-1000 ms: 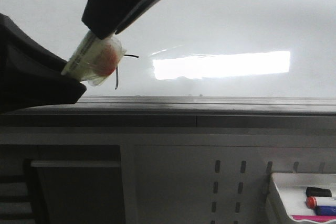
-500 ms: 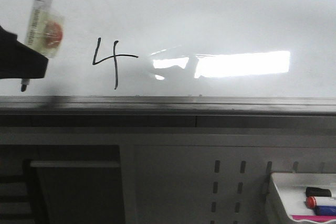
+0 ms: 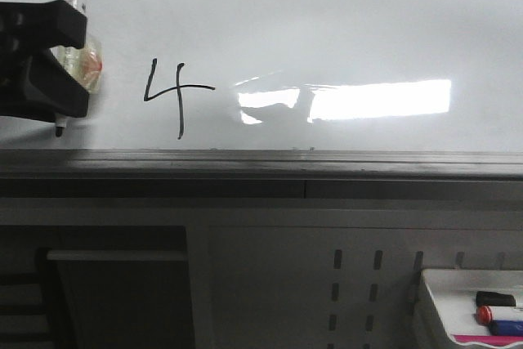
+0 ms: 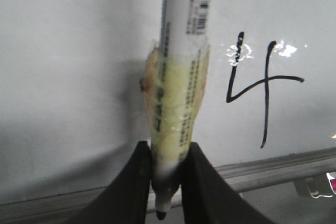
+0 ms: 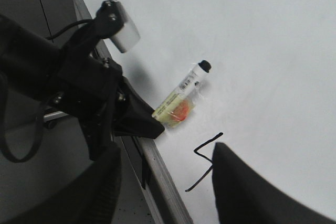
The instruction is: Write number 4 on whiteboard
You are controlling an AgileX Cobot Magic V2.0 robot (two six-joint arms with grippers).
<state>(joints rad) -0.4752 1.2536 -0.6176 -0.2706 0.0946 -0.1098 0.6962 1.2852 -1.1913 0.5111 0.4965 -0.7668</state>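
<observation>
On the far left of the front view, the left end effector [image 3: 57,67] is clamped tight on the marker [image 3: 78,55], tip pointing down, just above the grey rim of the whiteboard [image 3: 343,22]. The tip could brush the board if the arm dips and leave a stray black line. Just to the right sits the number 4 [image 3: 174,96], drawn low on the board, looking finished. A bump here could smear it. The right end effector [image 5: 163,187] has its fingers spread wide and holds nothing. Far right, a tray [image 3: 433,300] holds spare markers.
</observation>
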